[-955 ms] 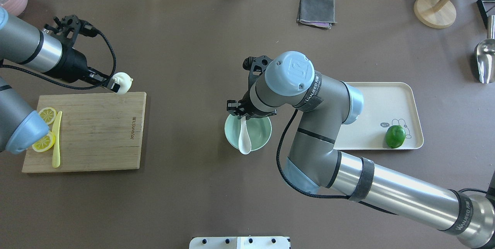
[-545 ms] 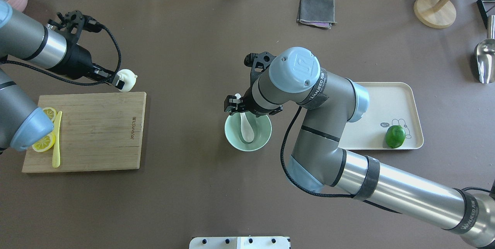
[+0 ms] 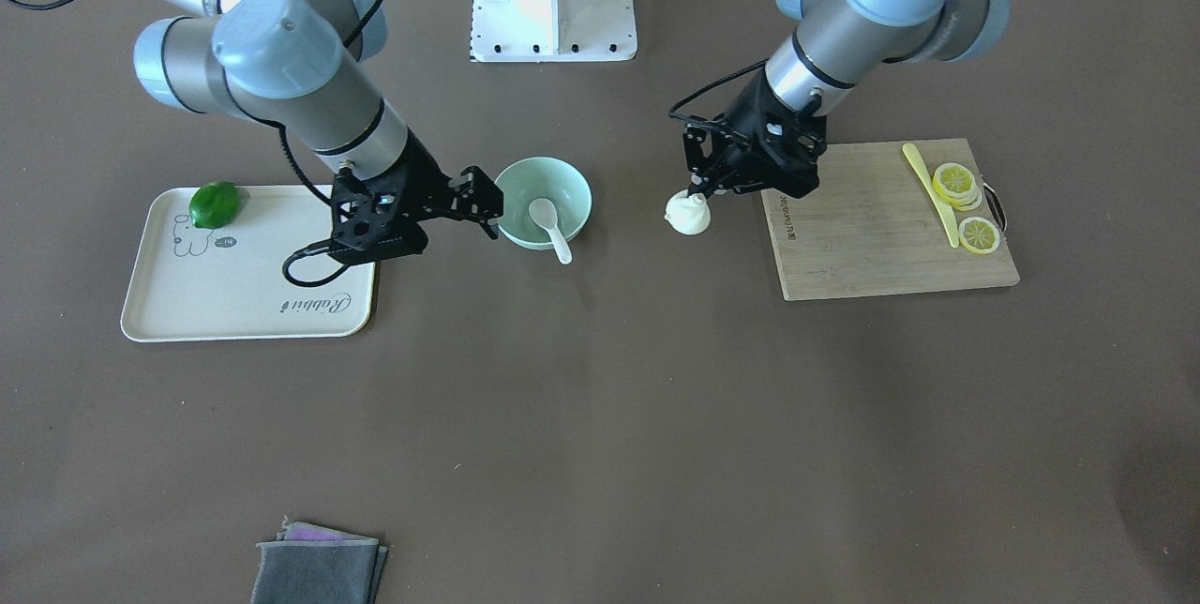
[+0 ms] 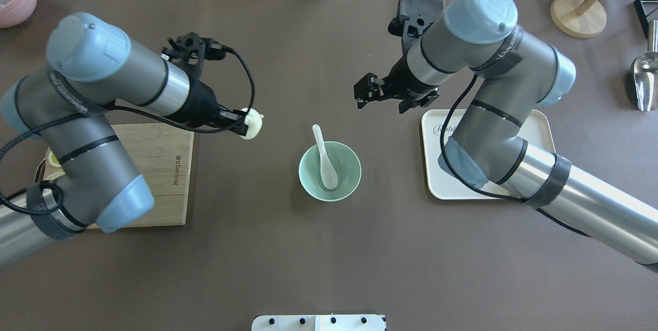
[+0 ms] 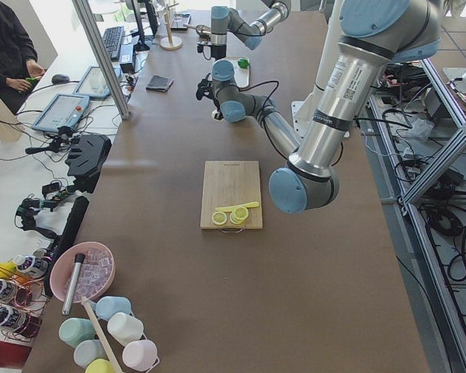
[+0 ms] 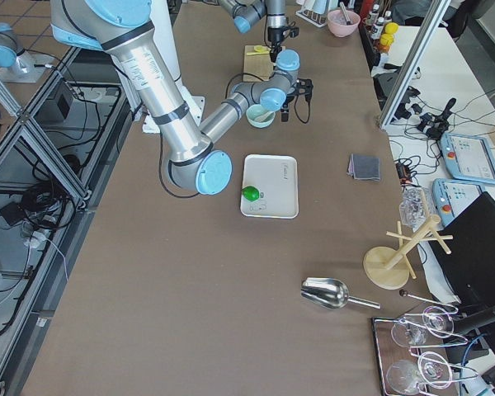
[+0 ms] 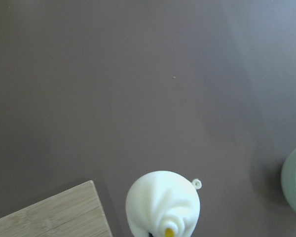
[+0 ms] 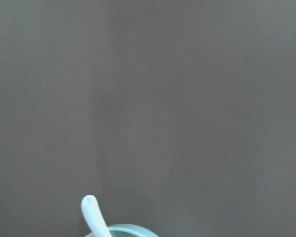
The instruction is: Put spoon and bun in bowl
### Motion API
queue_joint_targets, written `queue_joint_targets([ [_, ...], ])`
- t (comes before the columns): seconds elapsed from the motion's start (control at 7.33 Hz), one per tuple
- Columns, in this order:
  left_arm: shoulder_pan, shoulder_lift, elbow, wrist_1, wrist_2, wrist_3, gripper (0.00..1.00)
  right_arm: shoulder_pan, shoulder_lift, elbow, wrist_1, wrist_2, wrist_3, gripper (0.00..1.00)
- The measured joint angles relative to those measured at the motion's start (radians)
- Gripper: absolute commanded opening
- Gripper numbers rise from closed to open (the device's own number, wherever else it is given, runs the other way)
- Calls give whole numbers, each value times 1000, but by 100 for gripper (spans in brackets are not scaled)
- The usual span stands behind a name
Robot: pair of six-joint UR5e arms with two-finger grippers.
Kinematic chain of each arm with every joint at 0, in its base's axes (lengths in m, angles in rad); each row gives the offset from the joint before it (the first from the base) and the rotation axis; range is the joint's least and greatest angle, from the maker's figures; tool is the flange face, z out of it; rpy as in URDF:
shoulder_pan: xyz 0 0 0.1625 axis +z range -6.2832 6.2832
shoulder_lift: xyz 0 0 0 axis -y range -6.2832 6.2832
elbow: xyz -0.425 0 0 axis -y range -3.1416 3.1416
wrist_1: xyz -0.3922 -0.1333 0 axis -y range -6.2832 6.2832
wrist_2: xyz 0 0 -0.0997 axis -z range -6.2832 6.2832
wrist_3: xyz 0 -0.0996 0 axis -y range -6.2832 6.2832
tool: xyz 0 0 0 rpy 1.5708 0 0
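On my screens the brown table [image 4: 257, 269] carries one bamboo cutting board [image 3: 872, 238] on the robot's left and one cream tray [image 3: 234, 294] on its right, with one folded grey cloth [image 3: 319, 571] at the far edge. Midway between board and tray stands the single mint-green bowl [image 4: 348, 166], upright. The right tool [image 4: 366, 92] hangs over bare table beyond the bowl, near the tray's far corner; I read its fingers as spread apart with nothing between them. The one white spoon [image 4: 324, 159] lies in the bowl. Its scoop sits on the bottom, and its long axis runs almost straight away from the robot. The handle leans on the far rim and sticks out past it. The left tool [image 4: 240, 126] is closed on the one white bun [image 4: 251, 124], holding it above the table in the gap between the board's corner and the bowl, clear of both. In the left wrist view the bun's pleated swirl faces the camera. One green lime [image 3: 215, 203] rests on the tray's corner nearest the robot. On the board's outer end I count one slim yellow knife [image 3: 928, 187], lying roughly along the board's short edge, and at least two lemon slices [image 3: 978, 235] just beside it.
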Motion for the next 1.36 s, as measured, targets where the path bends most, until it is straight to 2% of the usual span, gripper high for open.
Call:
queue_joint_targets([
  [0.14, 84, -50, 4, 0, 76, -72, 0, 62, -50, 3, 0, 57, -88, 100],
  [0.41, 177, -139, 59, 1, 190, -152, 0, 123, -117, 0, -1, 96, -204, 100],
  [0.68, 196, -187, 120, 1, 220, -173, 97, 133, -130, 4, -21, 100, -223, 100],
  [1.09, 197, -208, 132, -3, 258, -205, 98, 162, -132, 14, -77, 100, -239, 100],
  [1.36, 111, -162, 44, 63, 234, -122, 98, 214, -161, 15, -80, 99, -327, 100],
])
